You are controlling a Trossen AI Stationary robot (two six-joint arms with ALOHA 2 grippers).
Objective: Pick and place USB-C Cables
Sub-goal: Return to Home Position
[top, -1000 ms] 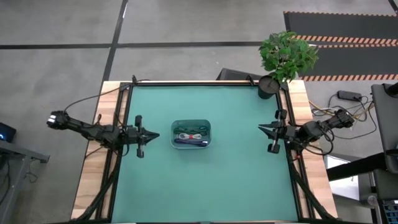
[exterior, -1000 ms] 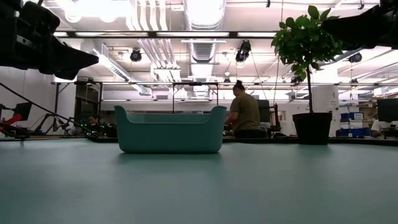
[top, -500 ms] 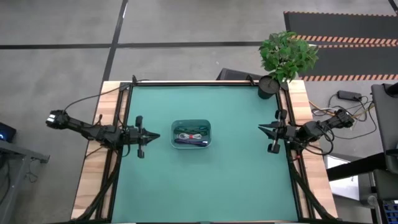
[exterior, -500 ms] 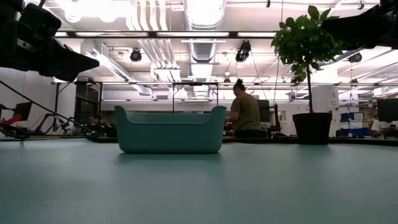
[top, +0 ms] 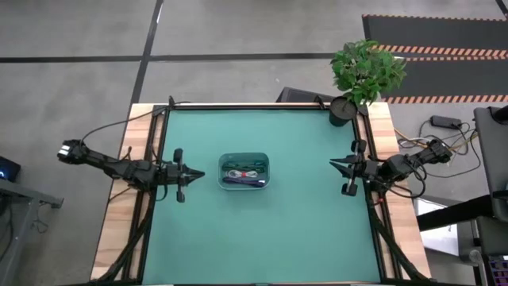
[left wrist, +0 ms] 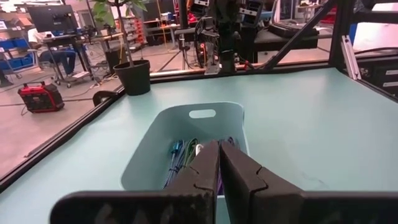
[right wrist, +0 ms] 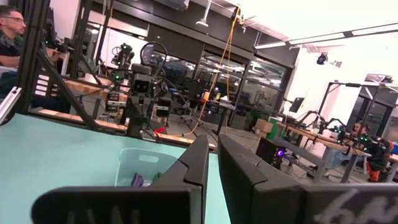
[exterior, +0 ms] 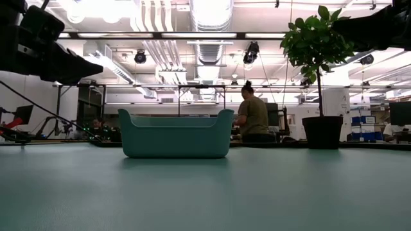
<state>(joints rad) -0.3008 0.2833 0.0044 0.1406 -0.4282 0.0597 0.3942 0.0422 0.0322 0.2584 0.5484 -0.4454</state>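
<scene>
Lit brightly and evenly from overhead across the tabletop (top: 302, 206). Cast only a soft, faint shadow on the tabletop right under the bin (exterior: 174, 133). Glared to blown-out white at the ceiling lights (exterior: 212, 9) above the bin in the low view.

No word, number or brand can be read in any view. Pale scrawled marks sit on the dark body of the right gripper (right wrist: 212, 143), at the lower right of the right wrist view, too cut off to read. Orange-and-black warning stripes (top: 444, 49) edge the dark floor mat (top: 432, 32) at the upper right of the high view.
</scene>
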